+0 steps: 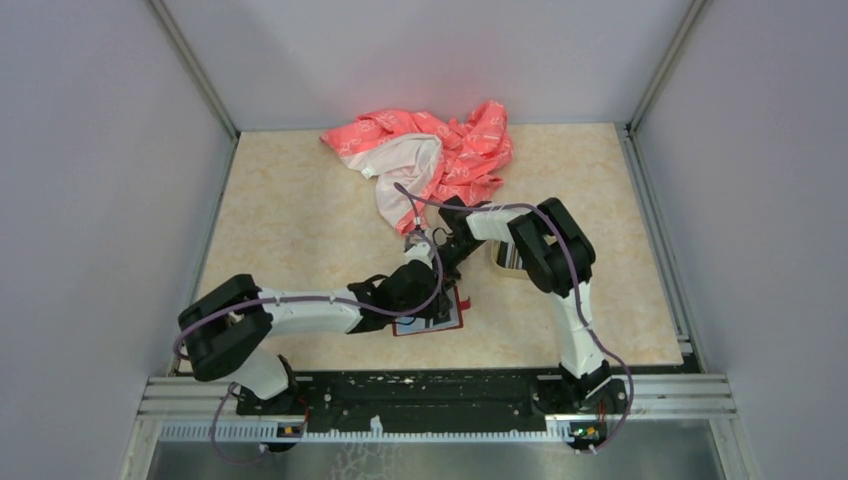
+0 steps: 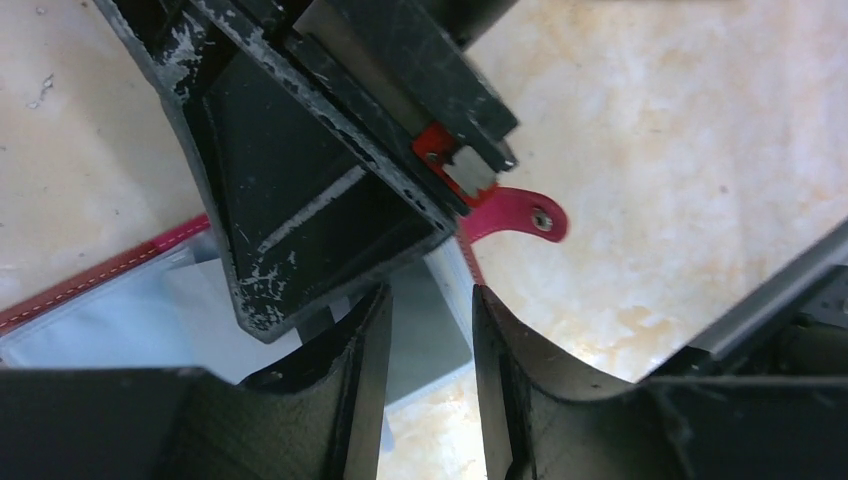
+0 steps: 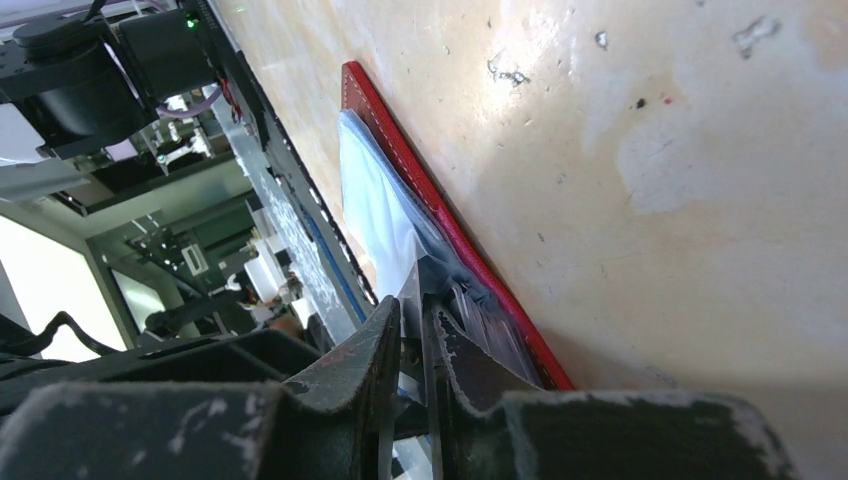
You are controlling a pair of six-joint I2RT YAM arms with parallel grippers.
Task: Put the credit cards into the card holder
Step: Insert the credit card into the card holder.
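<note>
The dark red card holder [image 1: 452,318] lies open on the table between the two arms. Its grey-blue pocket [image 2: 90,325] and red snap tab [image 2: 520,212] show in the left wrist view, its red edge [image 3: 400,150] in the right wrist view. My right gripper [image 3: 409,298] is shut on the edge of the holder's clear plastic pocket. My left gripper [image 2: 430,295] hovers open just over the holder. A flat grey card face [image 2: 430,335] shows through its gap, untouched by either finger. The right gripper's black body [image 2: 300,150] fills the top of the left wrist view.
A pink-and-white patterned cloth [image 1: 430,150] lies bunched at the back of the table. A beige tray [image 1: 503,258] sits right of the holder, mostly hidden behind the right arm. Grey walls enclose the table on three sides.
</note>
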